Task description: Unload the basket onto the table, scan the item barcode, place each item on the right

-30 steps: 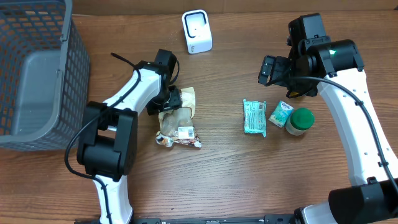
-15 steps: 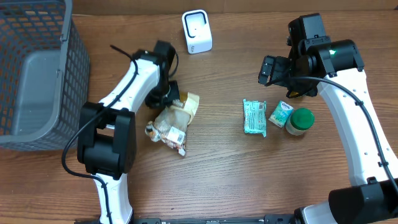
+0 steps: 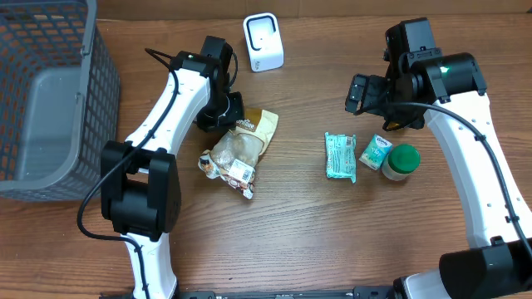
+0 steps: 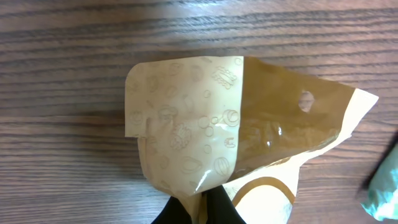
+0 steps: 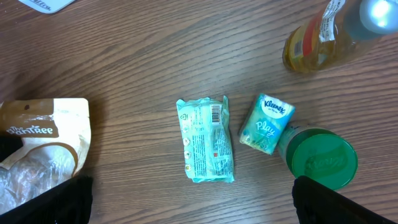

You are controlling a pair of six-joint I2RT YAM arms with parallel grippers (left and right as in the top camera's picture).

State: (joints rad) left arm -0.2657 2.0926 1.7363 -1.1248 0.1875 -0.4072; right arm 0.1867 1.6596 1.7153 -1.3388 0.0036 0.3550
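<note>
The left pincer (image 3: 224,116), clamped on the snack bag (image 3: 241,148) left of the bench's (image 3: 299,241) centre, sits nearest the scanner (image 3: 263,41) at the far edge, the bag's length trailing nearward, while the right pincer (image 3: 361,93) gapes open.

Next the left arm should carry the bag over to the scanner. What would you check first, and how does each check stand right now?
1. Grip: left gripper shut on the snack bag, fingers pinching one edge: ok.
2. Bag lifted off the table: cannot tell; its lower end may be resting on the wood.
3. The white label turned toward the scanner: not ok; it faces up.
4. Way from bag to scanner free of other things: ok.
5. The right gripper open and apart from the bag: ok.
</note>
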